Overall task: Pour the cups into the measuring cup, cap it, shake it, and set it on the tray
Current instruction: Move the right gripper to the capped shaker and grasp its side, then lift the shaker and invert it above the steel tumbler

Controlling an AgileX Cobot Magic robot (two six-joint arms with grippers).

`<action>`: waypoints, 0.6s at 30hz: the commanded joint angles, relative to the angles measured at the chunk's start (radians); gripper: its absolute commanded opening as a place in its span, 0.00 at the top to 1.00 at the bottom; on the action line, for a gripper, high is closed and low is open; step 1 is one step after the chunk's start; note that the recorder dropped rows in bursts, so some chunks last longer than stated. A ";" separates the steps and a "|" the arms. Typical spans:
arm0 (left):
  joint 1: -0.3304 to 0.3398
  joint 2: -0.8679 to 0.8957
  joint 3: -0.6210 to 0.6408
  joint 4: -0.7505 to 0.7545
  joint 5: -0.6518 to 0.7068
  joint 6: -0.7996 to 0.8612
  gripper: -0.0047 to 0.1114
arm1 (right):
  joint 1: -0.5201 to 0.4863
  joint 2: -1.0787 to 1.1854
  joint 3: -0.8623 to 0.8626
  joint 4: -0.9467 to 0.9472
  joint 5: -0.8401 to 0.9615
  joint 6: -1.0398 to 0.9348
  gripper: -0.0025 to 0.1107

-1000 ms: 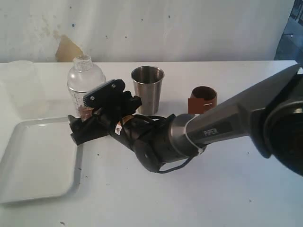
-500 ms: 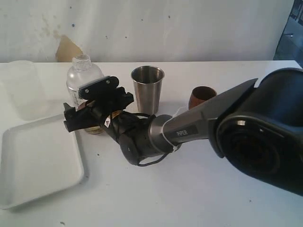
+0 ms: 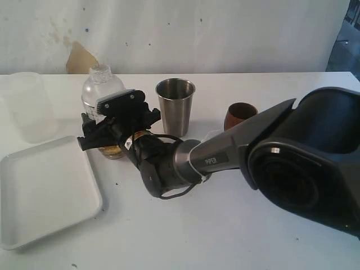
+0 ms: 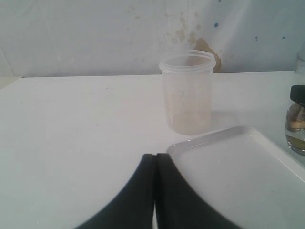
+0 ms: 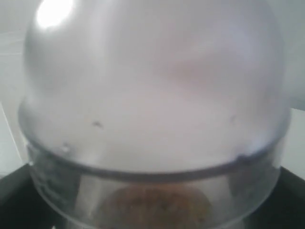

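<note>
The measuring cup (image 3: 103,89), clear with a domed cap on it, stands just past the tray's (image 3: 45,191) far right corner and holds something brownish at its bottom. My right gripper (image 3: 93,127) reaches across with one finger on each side of it. The cup (image 5: 152,95) fills the right wrist view, dark fingers at both lower corners; contact does not show. The steel tumbler (image 3: 175,107) and the wooden cup (image 3: 241,114) stand upright to the right. My left gripper (image 4: 156,155) is shut on nothing, high above the table, out of the exterior view.
A frosted translucent cup (image 3: 31,107) stands behind the tray at the far left, also in the left wrist view (image 4: 187,93). The right arm (image 3: 225,157) lies low across the table's middle. A stained white wall runs behind the table.
The right gripper has drawn back off the tray's corner and settled around the measuring cup. Its fingers have come slightly closer together. The wooden cup, hidden partly a second ago, still does not show whole.
</note>
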 commanded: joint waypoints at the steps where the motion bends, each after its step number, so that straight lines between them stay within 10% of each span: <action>1: -0.001 -0.003 0.005 0.005 -0.012 -0.001 0.96 | -0.006 -0.014 -0.007 -0.008 0.001 -0.010 0.98; 18: -0.001 -0.003 0.005 0.005 -0.012 -0.001 0.96 | -0.008 -0.271 -0.007 -0.057 0.205 -0.158 0.98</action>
